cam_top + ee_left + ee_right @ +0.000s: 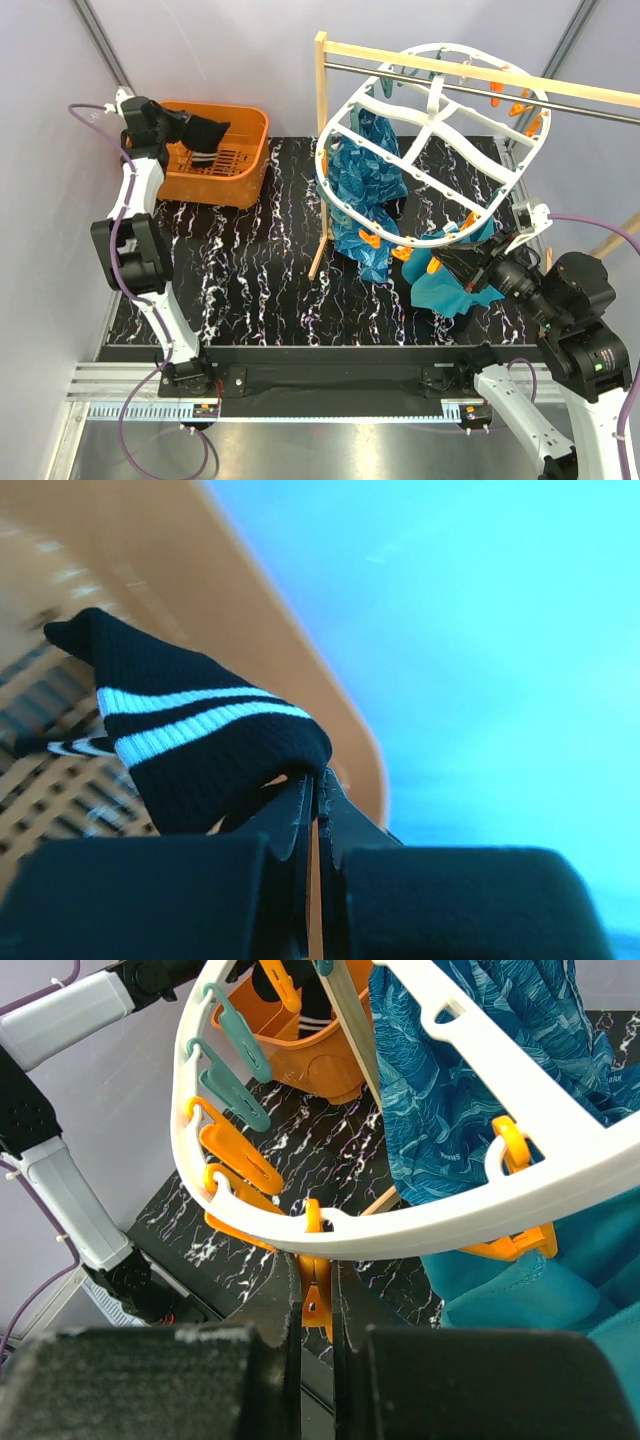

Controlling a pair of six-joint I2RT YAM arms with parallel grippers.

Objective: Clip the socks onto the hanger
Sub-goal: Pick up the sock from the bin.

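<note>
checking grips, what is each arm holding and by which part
The left jaws pinch a sock by a corner near its stripes; the right jaws clamp an orange clip under the hanger rim.

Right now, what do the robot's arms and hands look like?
The left arm and right arm are white tubes with chunky black joints, and a purple cable trails along each. The left hand and right hand are black, each with two thin flat fingers.
</note>
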